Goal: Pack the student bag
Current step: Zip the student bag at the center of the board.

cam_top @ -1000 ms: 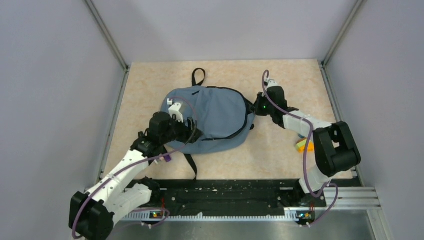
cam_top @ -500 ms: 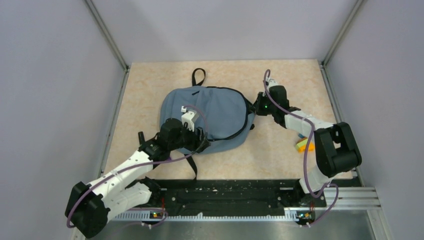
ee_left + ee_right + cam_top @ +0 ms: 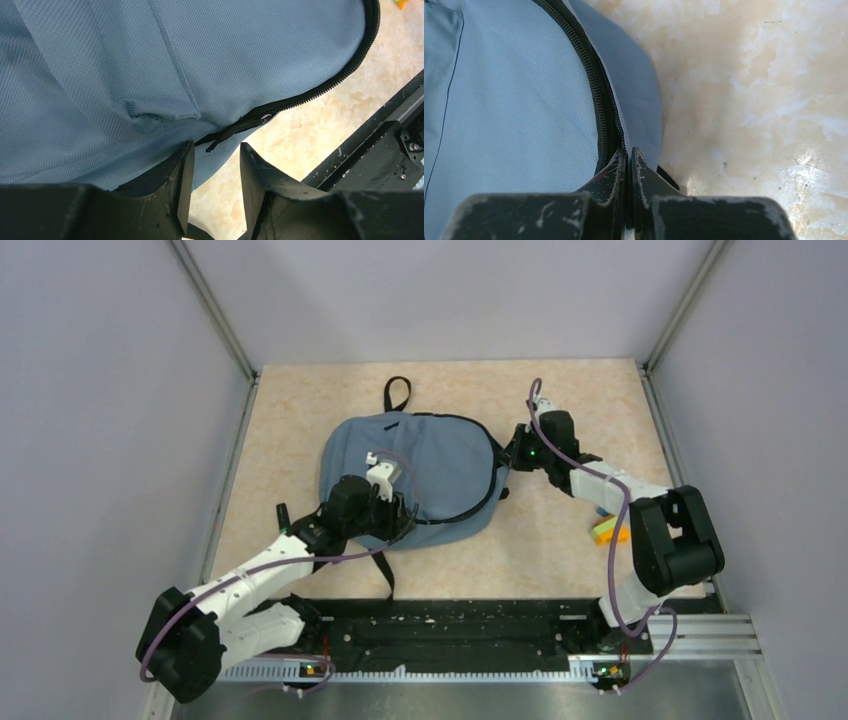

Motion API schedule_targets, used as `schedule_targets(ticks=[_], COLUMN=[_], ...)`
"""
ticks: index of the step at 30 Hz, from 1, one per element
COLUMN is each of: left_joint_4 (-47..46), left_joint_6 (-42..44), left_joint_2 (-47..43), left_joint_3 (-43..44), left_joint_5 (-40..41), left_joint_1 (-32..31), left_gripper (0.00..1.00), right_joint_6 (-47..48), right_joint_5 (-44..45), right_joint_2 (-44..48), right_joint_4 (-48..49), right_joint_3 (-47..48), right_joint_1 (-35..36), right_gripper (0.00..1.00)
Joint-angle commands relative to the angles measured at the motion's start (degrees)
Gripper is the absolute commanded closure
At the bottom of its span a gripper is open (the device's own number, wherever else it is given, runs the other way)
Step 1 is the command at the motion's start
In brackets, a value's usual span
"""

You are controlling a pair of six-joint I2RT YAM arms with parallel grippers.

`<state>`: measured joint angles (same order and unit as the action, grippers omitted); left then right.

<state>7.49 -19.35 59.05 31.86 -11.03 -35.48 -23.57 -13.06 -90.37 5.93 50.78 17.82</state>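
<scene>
Clerk: Student bag [image 3: 430,475]: grey-blue, lying flat mid-counter [image 3: 560,550], top loop toward the far wall, zipper [image 3: 320,92] apparently shut.
Checker: And the left hand [image 3: 216,165]?
Clerk: Jaws parted, nothing held. The zipper pull [image 3: 235,131] lies just ahead of the gap, at the bag's near edge.
Checker: And the right hand [image 3: 629,167]?
Clerk: Closed tight at the bag's right edge, beside the zipper. Whether cloth is pinched cannot be told.
Checker: Step in hand?
Clerk: Likely opening the bag. Centre the pull between the fingers and close on it alone, not the cloth beneath. Then draw along the zipper's curve while the right hand steadies the bag.
</scene>
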Motion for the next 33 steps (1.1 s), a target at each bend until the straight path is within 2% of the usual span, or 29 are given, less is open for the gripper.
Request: schedule_targets(ticks=[1, 7, 10, 11, 15, 18, 25, 33], left_joint_4=[-4.8, -6.8, -7.0, -7.0, -6.9, -7.0, -13.5, -25.6], left_joint_6=[0.3, -0.1, -0.2, -0.2, -0.5, -1.2, -5.0, -10.5], left_joint_2=[0.4, 1.7, 2.2, 2.2, 1.8, 0.9, -0.2, 7.4], left_joint_3=[1.7, 1.5, 1.6, 1.7, 1.9, 2.1, 3.5, 6.4], left_joint_5=[-0.4, -2.0, -2.2, -2.2, -3.1, -5.3, -12.3, -14.4], left_joint_1=[-0.5, -0.7, -0.8, -0.9, -1.1, -1.5, -4.8, -10.8], left_gripper=[0.58, 0.59, 0.64, 0.68, 1.00, 1.00, 1.00, 1.00], right_joint_6=[-0.3, -0.4, -0.5, -0.5, -0.8, -1.0, -1.9, -6.1], right_joint_5=[-1.2, -1.4, -1.6, -1.7, -1.5, -0.8, 1.6, 6.8], right_joint_2=[3.0, 2.8, 2.5, 2.4, 2.3, 2.4, 3.1, 5.3], right_joint_4=[1.2, 1.2, 1.2, 1.3, 1.7, 2.2, 2.8, 6.4], right_joint_3=[1.7, 1.6, 1.6, 1.7, 1.3, 1.1, -0.3, -4.4], right_joint_1=[-0.7, -0.7, -0.6, -0.6, -0.6, -0.6, -0.6, 1.4], right_gripper=[1.00, 1.00, 1.00, 1.00, 1.00, 1.00, 1.00, 1.00])
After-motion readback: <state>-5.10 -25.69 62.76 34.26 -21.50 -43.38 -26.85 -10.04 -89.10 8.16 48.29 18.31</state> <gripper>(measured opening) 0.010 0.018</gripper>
